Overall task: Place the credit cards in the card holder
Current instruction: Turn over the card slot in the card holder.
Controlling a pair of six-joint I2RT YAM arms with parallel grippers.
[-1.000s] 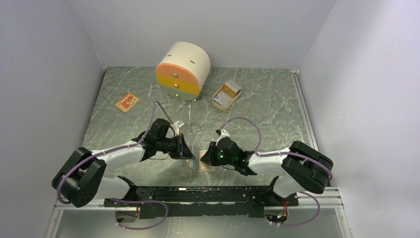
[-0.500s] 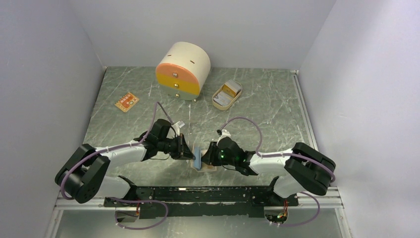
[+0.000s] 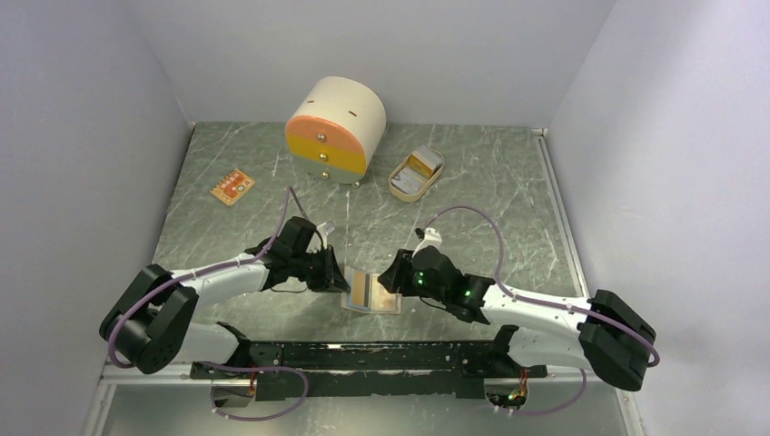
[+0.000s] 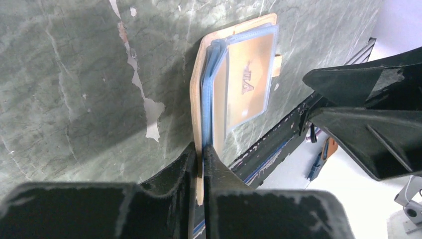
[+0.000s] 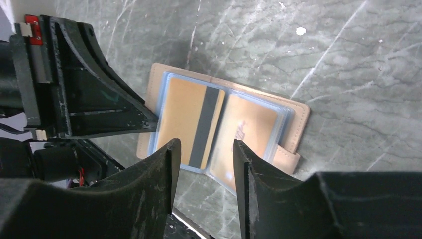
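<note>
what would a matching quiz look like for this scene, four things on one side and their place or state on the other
Things:
1 card holder
2 left claw
3 right claw
4 oval tray

Place or state:
a open, over the card holder
b right of the round drawer box
c lying flat, spread open
d shut on the card holder's edge

Pairs: 1-c, 2-d, 3-a, 4-b
</note>
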